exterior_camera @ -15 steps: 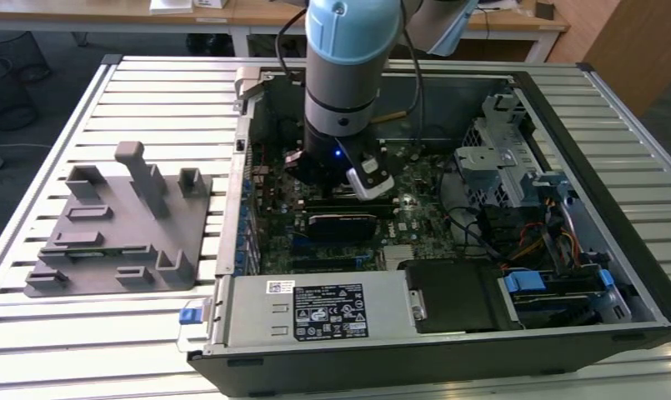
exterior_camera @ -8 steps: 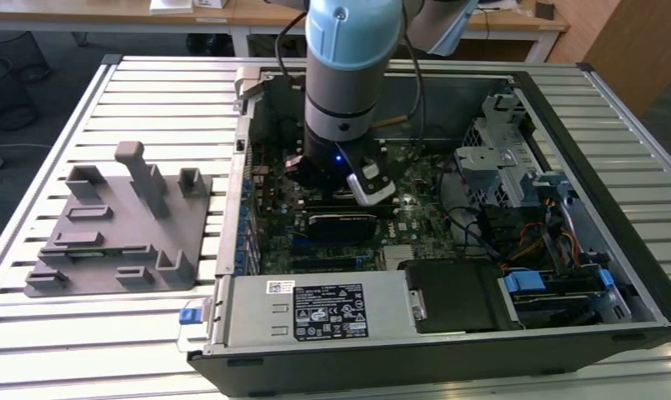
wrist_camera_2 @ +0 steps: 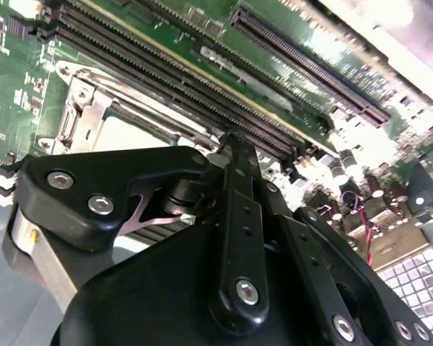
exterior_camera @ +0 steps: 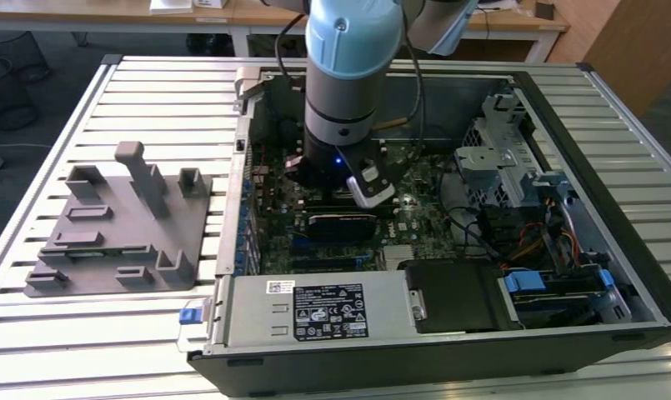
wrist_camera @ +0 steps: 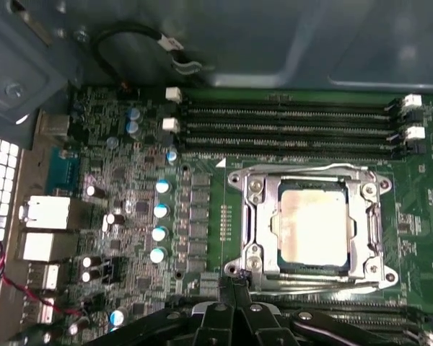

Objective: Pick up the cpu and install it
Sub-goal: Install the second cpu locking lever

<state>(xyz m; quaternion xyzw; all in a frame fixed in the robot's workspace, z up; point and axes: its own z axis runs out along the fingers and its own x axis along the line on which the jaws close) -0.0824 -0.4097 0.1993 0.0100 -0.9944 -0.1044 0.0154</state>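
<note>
The cpu (wrist_camera: pixel 312 223) lies flat in the socket (wrist_camera: pixel 256 216) on the board, its pale metal top up and its dark rim set square within the metal frame; in the second wrist view a corner of that same pale top (wrist_camera_2: pixel 126 133) shows past the gripper's black linkage. It looks already seated, not carried. The gripper (wrist_camera: pixel 234 288) hangs just beside the socket's edge, over a row of memory slots, and its jaws look closed on each other with nothing between them, the tips meeting in a thin line in both wrist views (wrist_camera_2: pixel 231 144). In the exterior view the arm (exterior_camera: pixel 347 92) reaches down into the open case (exterior_camera: pixel 602 83); from the arm's lower end the grey box (exterior_camera: pixel 312 310) is at 6 o'clock and the grey fixture (exterior_camera: pixel 124 225) on the table is at 9 o'clock, well apart. By its look the cpu is light, thin and stiff, with a smooth, likely slippery lid and a delicate underside, so I judge it should be held by two opposite rim edges, kept level, with little squeeze and never pressed down hard.
</note>
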